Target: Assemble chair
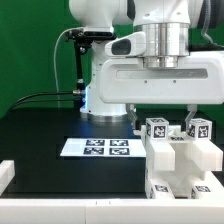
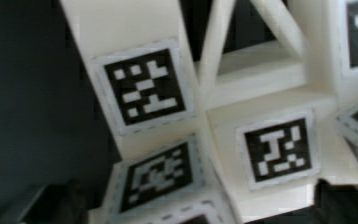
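Near the table [image 1: 40,130] edge on the exterior view's right, chair [image 1: 180,165] lies tipped over directly under gripper [image 1: 170,118] (fingers spread wide, holding nothing), tagged posts pointing sideways.

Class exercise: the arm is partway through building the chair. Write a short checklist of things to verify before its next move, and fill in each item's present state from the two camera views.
1. Claw open: ok, the jaws stand wide above the parts.
2. Claw empty: ok, its open fingers hold nothing.
3. Chair parts grouped together: ok, white blocks stand clustered on the table at the exterior view's right.
4. Tags readable: ok, the wrist view shows black-and-white tags clearly on the parts.
5. Marker board unobstructed: ok, it lies flat on the black table with nothing on it.
6. Parts properly seated together: cannot tell, the joints are not clear in either view.
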Controlling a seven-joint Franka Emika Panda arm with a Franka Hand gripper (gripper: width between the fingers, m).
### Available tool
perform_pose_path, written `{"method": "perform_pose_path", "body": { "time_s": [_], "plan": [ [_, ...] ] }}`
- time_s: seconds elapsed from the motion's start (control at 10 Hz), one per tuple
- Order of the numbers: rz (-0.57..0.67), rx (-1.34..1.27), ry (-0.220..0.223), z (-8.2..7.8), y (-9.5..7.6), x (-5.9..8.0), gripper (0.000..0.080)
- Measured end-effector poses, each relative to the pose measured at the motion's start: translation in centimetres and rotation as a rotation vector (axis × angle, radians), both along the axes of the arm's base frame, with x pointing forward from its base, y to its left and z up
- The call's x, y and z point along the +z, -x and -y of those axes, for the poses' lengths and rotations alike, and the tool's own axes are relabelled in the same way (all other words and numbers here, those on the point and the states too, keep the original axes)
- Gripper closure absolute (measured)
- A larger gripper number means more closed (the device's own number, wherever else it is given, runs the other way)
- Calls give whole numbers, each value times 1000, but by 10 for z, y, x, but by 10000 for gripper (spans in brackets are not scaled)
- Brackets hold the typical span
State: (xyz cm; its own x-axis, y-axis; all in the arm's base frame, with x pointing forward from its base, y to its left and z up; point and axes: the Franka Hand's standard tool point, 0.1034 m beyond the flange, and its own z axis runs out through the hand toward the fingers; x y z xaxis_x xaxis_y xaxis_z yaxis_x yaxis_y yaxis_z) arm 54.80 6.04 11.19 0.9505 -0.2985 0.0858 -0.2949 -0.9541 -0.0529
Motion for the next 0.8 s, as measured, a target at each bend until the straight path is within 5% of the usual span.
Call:
{"method": "perform_pose_path", "body": {
  "time_s": [0.1, 0.2, 0.3, 0.8],
  "plan": [
    [-1, -51, -5, 0, 0, 0, 372],
    [-2, -116, -12, 0, 0, 0, 372],
    [-7, -253, -26, 1, -1, 1, 519],
    [-30, -1056, -121, -3, -4, 3, 519]
  ]
}}
